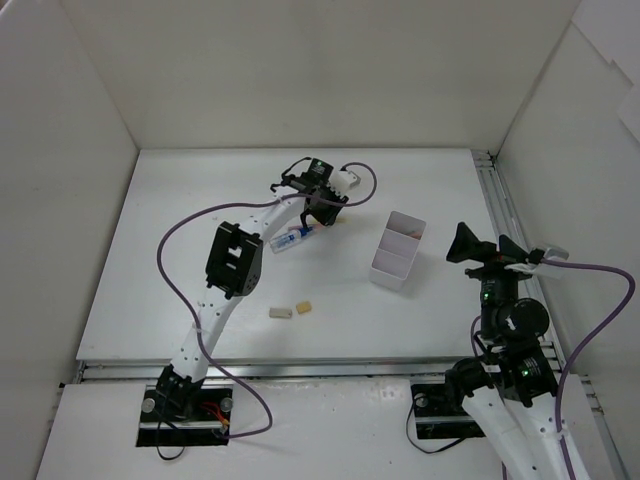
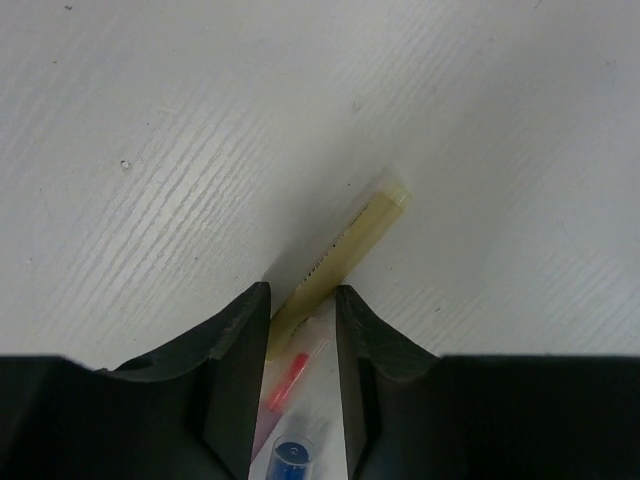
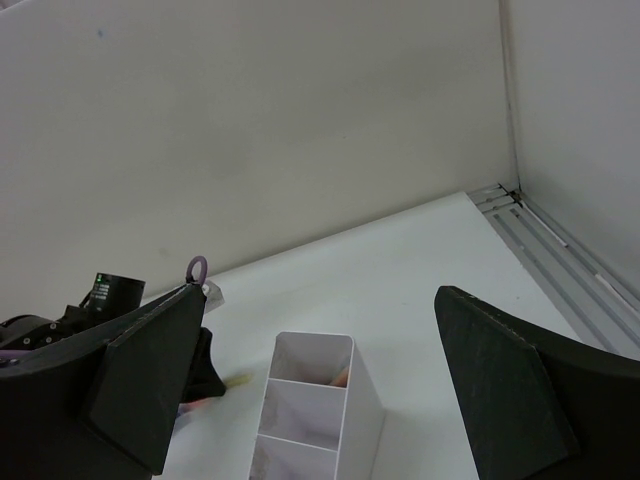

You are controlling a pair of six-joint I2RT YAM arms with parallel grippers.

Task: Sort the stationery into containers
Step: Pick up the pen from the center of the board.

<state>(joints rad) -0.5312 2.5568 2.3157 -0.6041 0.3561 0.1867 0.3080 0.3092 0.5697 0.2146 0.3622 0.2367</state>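
While my left jaws straddle the pale yellow pen [image 2: 345, 250] left of the white box [image 1: 398, 252], I can't confirm clamp; right jaws wide open. Pick step; next: squeeze, lift.

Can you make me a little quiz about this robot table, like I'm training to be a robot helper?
1. True or false: both erasers lie inside the box.
2. How many compartments does the box have?
3. The pen sticking out past the left jaws is: A blue, B yellow, C green.

Key: 1 false, the erasers lie on the table; 2 three; 3 B.
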